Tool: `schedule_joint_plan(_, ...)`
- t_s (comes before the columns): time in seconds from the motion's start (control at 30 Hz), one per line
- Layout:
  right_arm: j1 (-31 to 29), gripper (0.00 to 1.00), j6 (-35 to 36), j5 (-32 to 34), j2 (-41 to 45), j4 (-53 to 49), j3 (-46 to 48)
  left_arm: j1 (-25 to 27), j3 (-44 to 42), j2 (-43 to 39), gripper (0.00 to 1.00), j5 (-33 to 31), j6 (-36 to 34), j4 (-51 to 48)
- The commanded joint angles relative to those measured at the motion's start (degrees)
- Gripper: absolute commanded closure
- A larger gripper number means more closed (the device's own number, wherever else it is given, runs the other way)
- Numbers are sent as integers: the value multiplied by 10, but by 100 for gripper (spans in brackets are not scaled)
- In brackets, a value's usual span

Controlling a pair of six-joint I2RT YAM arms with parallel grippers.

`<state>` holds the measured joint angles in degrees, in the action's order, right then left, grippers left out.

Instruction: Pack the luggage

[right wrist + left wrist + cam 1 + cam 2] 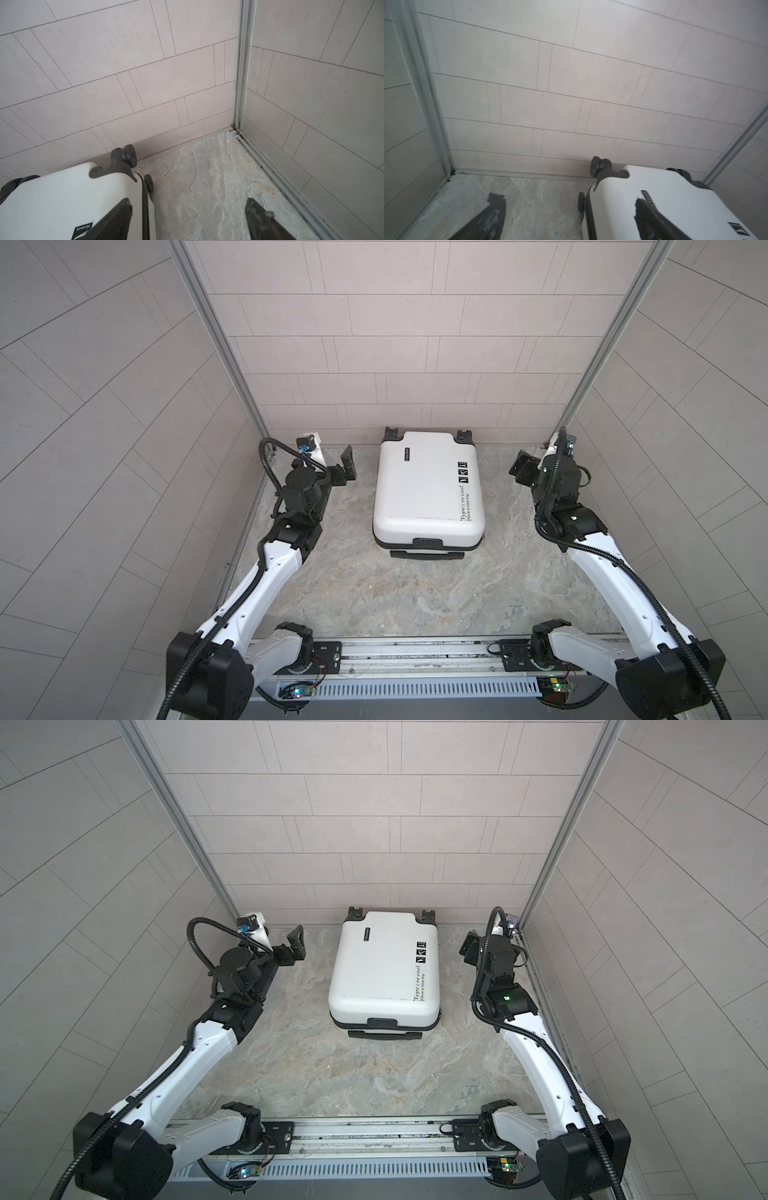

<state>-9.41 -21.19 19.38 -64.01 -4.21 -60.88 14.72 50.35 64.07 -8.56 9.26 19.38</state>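
Observation:
The luggage [428,489] [384,969] is a small white hard-shell suitcase lying flat near the back wall. Its two shells are together, its black wheels point at the wall and its black handle faces the front. My left gripper [349,466] [297,944] hovers to its left, open and empty. In the left wrist view the left gripper [568,201] spans bare table and the luggage [675,207] edge. My right gripper [519,468] [467,948] hangs to its right, open and empty. In the right wrist view the right gripper [188,202] has one finger over the luggage [52,197].
The marble-patterned table [374,593] is boxed in by tiled walls at the back and on both sides, with metal corner posts [224,344]. A metal rail [415,651] carrying both arm bases runs along the front edge.

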Motion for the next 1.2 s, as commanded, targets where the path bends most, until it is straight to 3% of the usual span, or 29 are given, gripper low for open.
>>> schedule_joint_plan(0.0,2,13,69,28,-33,59,3,-1,-48,0,0,-158,-40,27)
schedule_joint_plan(0.13,21,12,117,75,-82,107,57,-24,-163,37,0,-221,-88,112)
schedule_joint_plan(0.3,39,11,149,100,-105,141,159,-52,-265,94,0,-270,-39,175)
schedule_joint_plan(0.43,34,13,126,84,-71,199,250,-55,-282,144,0,-284,-21,207)
schedule_joint_plan(0.5,27,13,129,69,-60,256,310,-59,-279,147,0,-271,-18,206)
schedule_joint_plan(0.67,15,12,150,70,-80,372,386,-61,-311,192,0,-247,-73,343)
schedule_joint_plan(0.97,12,11,200,30,-158,523,425,-63,-349,294,0,-198,-100,515)
schedule_joint_plan(1.17,10,10,218,30,-235,567,408,-62,-304,281,0,-173,-103,415)
